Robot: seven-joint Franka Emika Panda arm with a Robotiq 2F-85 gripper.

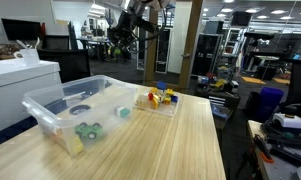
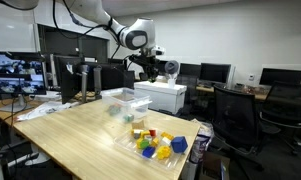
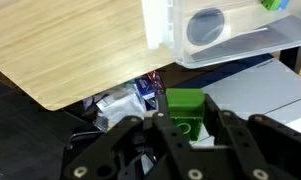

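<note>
Looking down through the wrist view, we see the gripper clamped on a green block. Its two dark fingers press the block from either side, and the block sits upright between them. The block is held in the air, past the edge of the wooden table and not touching it. A corner of the clear bin shows above it in that view. Inside the bin we make out a grey round piece and a scrap of something green at the frame's edge.

In both exterior views the arm holds the gripper high, well apart from the tabletop. In an exterior view it hangs beyond the far end of the bin, which stands on the table with green toys on its floor. Just beside the bin lies a shallow tray of coloured blocks. In an exterior view the gripper hangs near a white cabinet behind the table. The green block is too small there for us to pick out.
</note>
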